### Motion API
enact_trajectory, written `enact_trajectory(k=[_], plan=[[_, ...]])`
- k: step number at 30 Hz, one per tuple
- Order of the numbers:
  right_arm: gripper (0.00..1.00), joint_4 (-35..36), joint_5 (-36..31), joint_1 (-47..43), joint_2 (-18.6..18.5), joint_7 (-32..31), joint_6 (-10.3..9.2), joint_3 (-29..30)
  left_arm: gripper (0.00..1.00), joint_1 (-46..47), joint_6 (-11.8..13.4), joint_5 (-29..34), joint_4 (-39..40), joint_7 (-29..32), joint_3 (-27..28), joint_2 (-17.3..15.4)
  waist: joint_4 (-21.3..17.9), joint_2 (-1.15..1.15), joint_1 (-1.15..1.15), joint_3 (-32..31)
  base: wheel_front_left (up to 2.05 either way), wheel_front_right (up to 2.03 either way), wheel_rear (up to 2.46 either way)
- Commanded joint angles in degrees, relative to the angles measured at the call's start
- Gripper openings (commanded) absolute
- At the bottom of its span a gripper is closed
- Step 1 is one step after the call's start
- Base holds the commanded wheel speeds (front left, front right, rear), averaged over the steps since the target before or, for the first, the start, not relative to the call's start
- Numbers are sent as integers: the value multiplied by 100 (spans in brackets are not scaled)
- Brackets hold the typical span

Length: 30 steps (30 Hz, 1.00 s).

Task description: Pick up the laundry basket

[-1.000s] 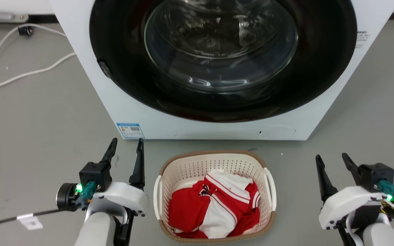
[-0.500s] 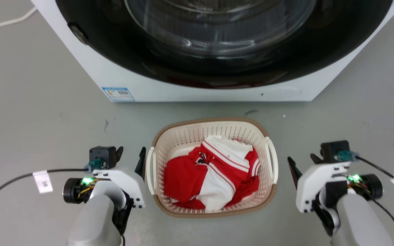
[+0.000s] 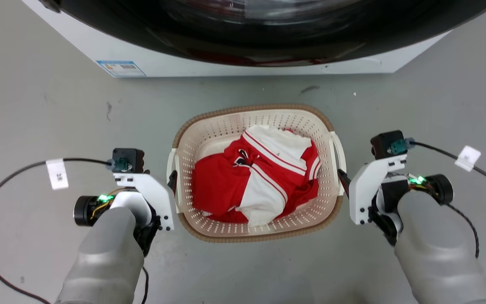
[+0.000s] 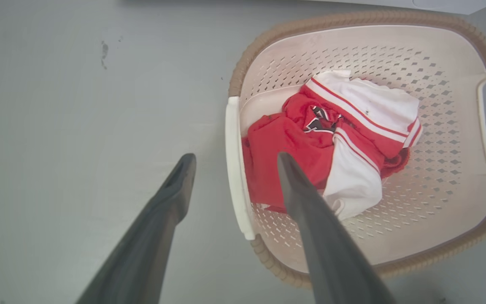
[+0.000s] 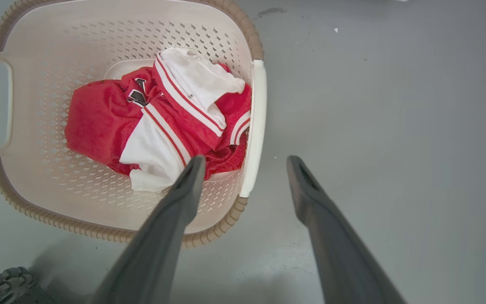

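Grey floor (image 3: 57, 105) before a washer (image 3: 226, 63) at 12 o'clock. Basket (image 3: 213, 135) sits on the floor at centre, holding red-and-white clothes (image 3: 251, 177). Left gripper (image 4: 235, 157) is at its 9 o'clock and right gripper (image 5: 246, 160) at 3 o'clock. Each has its fingers apart, straddling the left handle (image 4: 238, 190) and right handle (image 5: 255, 126). This looks set for a level two-armed lift. Contact cannot be told.

A blue-edged sticker (image 3: 120, 68) with a barcode sits far left on the washing machine's (image 3: 175, 67) white front; its print is too small to read. The near-left white tag (image 3: 56, 174) bears illegible dark marks. In the laundry basket (image 3: 209, 131), the shirt's (image 3: 217, 185) black-and-white emblem (image 3: 240, 159) is unreadable.
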State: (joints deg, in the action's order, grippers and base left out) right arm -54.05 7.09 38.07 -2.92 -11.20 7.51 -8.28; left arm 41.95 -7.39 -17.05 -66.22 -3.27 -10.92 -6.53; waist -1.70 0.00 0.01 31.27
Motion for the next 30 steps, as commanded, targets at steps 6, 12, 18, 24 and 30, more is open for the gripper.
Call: enact_trajectory(k=[6,12,18,24,30], plan=[[100,-649,248,745,9,28,-4,-271,100,487,-11,-273,-190,326,-311,-116,-82,0,-1,575,0,0,0],[100,-1101,422,1289,8,-1,-4,-534,100,856,-12,-523,-281,528,-529,-238,-123,0,-1,966,0,0,0],[100,-1394,651,1655,8,-28,-4,-804,100,1139,-12,-693,-369,649,-713,-363,-152,0,-1,1273,0,0,0],[100,-1497,923,1889,9,-11,-4,-1095,100,1329,-12,-863,-458,749,-842,-440,-184,0,-1,1518,0,0,0],[100,-1595,1158,2027,9,-30,-4,-1326,100,1461,-12,-998,-522,798,-954,-439,-186,0,-1,1693,0,0,0]])
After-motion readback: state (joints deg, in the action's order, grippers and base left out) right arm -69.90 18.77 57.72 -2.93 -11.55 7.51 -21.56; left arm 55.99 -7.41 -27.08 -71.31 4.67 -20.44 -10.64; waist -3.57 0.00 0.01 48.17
